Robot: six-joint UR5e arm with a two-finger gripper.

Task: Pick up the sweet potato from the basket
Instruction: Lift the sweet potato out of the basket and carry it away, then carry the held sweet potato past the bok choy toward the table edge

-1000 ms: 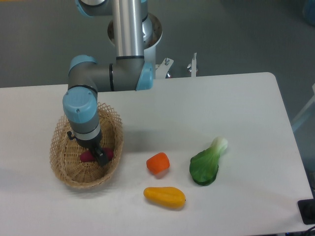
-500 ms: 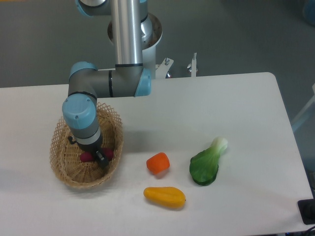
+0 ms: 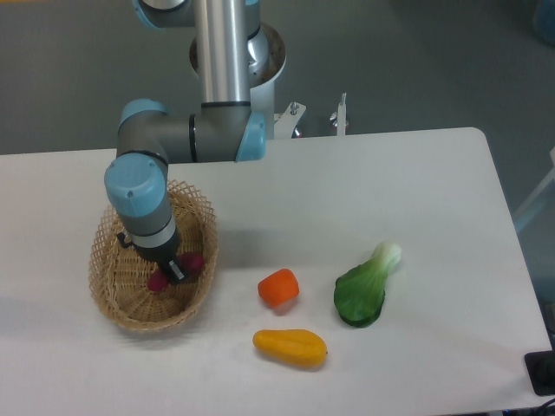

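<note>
Sweet potato half hidden behind tool, over basket.

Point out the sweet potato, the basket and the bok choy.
sweet potato (image 3: 192,263), fixed camera view: its reddish end right of the gripper.
basket (image 3: 107,279), fixed camera view: the left inside wall of the wicker.
bok choy (image 3: 360,295), fixed camera view: the dark green leafy part.

Light-tan woven basket with openwork rim, dark reddish-purple sweet potato inside, black gripper over it. Bright orange piece, yellow-orange vegetable, green bok choy with pale stem, all on white table. Silver arm with light-blue joint caps.
</note>
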